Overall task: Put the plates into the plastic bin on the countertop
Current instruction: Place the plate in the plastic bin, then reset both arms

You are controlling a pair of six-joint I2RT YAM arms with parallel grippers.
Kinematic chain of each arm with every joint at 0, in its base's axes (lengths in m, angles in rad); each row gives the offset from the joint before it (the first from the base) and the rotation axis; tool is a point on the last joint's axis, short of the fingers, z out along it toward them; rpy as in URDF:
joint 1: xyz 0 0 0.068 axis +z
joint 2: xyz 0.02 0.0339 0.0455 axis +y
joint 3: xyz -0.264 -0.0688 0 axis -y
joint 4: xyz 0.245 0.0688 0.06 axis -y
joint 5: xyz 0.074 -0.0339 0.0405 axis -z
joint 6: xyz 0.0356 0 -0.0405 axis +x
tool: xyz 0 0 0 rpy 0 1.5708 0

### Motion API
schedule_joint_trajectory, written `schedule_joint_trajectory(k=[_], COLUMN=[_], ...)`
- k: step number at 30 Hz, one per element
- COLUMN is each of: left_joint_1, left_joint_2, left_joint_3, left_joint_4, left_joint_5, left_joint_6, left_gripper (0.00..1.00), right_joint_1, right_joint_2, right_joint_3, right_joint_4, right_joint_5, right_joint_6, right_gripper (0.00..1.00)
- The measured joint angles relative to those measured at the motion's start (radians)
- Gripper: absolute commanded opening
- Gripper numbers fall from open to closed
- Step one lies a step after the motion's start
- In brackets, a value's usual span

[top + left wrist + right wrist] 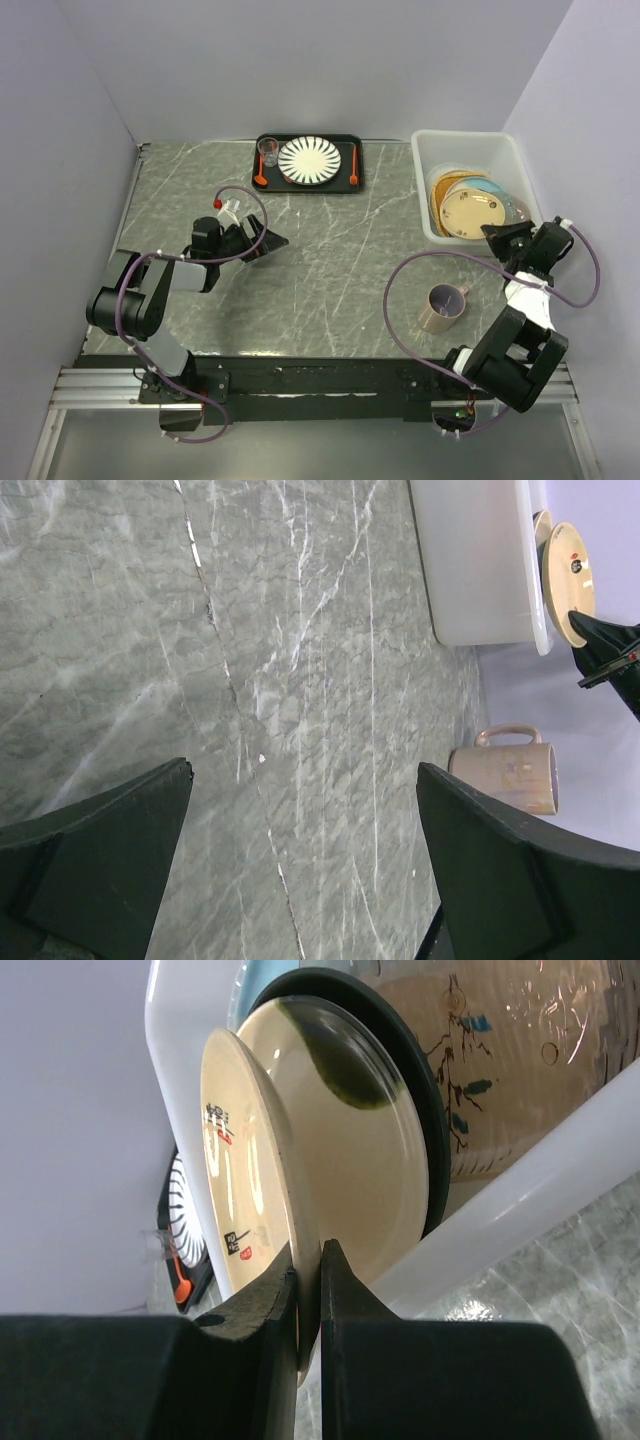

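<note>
**Left gripper** (pixel 302 770): the jaws are spread to full width and hold nothing. Both fingers (pixel 100 870) are clear of every object, and only bare countertop (pixel 300 630) shows between them. In the top view this gripper hangs over the left half of the countertop, well apart from the plastic bin (pixel 465 138).

**Right gripper** (pixel 310 1252): the jaws are pressed almost together and pinch the rim of a cream plate (pixel 345 1150). One finger bears on the upper face, which carries printed marks. The other bears on the underside. The plate lies closer to flat than on edge, with the gripped rim toward the bin's near wall.

**Plastic bin**: it sits at the far right corner of the countertop. The cream plate is at its near side and rises above the rim in the left wrist view. Whether its lower edge rests on anything cannot be told.

**Other plates** (pixel 520 1040): they lie stacked in the bin behind the cream plate.
- Nearest is a black-rimmed plate.
- Behind it is a tan plate with a sprig pattern.
- A pale blue edge shows beyond that.
- Contact between the cream plate and the stack cannot be told.

**Mug** (pixel 441 307): it stands on the countertop near the right edge, between the bin and the near edge, and nothing touches it.

**Black tray** (pixel 344 186): it lies at the middle of the far edge and carries a striped plate (pixel 309 160).
</note>
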Motion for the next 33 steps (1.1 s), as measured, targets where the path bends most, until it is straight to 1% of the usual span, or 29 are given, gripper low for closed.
schedule_joint_trajectory(k=[3,5,6,7,9,10,11,13,14,15,16,18,21,27,30,33], left_joint_1=[0.0,0.0,0.0,0.0,0.0,0.0,0.0,0.0,0.0,0.0,0.0,0.0,0.0,0.0,0.0,0.0], left_joint_2=[0.0,0.0,0.0,0.0,0.0,0.0,0.0,0.0,0.0,0.0,0.0,0.0,0.0,0.0,0.004,0.008], left_joint_3=[0.0,0.0,0.0,0.0,0.0,0.0,0.0,0.0,0.0,0.0,0.0,0.0,0.0,0.0,0.0,0.0], left_joint_4=[0.0,0.0,0.001,0.001,0.002,0.002,0.002,0.002,0.002,0.002,0.002,0.002,0.006,0.028,0.042,0.044], left_joint_5=[0.0,0.001,0.001,0.002,0.003,0.003,0.003,0.003,0.003,0.003,0.003,0.004,0.006,0.019,0.026,0.026], left_joint_6=[0.0,0.0,0.0,0.0,0.0,0.0,0.0,0.0,0.0,0.0,0.0,0.0,0.0,0.0,0.0,-0.002], left_gripper=[0.99,0.99,0.99,0.99,0.99,0.99,0.99,0.99,1.0,0.99,0.99,0.99,0.99,0.99,0.99,0.99], right_joint_1=[0.0,0.0,0.0,0.0,-0.001,-0.001,-0.001,-0.002,-0.002,-0.002,-0.002,-0.002,-0.003,0.001,0.021,0.075], right_joint_2=[0.011,0.019,0.025,0.032,0.046,0.052,0.058,0.066,0.066,0.063,0.061,0.042,0.008,-0.125,-0.171,-0.195], right_joint_3=[0.0,0.0,0.0,0.0,0.0,0.0,0.0,0.001,0.004,0.006,0.007,0.017,-0.002,-0.031,-0.033,-0.032], right_joint_4=[0.017,0.025,0.028,0.029,0.035,0.038,0.045,0.074,0.103,0.12,0.151,0.156,0.138,0.063,0.047,0.031], right_joint_5=[0.0,0.0,0.0,0.0,0.0,0.0,0.0,-0.006,-0.016,-0.018,-0.032,-0.003,0.037,0.125,0.159,0.198], right_joint_6=[0.008,0.008,0.008,0.008,0.013,0.012,0.017,0.037,0.042,0.044,0.059,0.037,0.034,0.022,0.01,-0.013], right_gripper=[0.01,0.06,0.1,0.2,0.3,0.41,0.56,0.74,0.97,1.0,1.0,1.0,1.0,1.0,1.0,1.0])
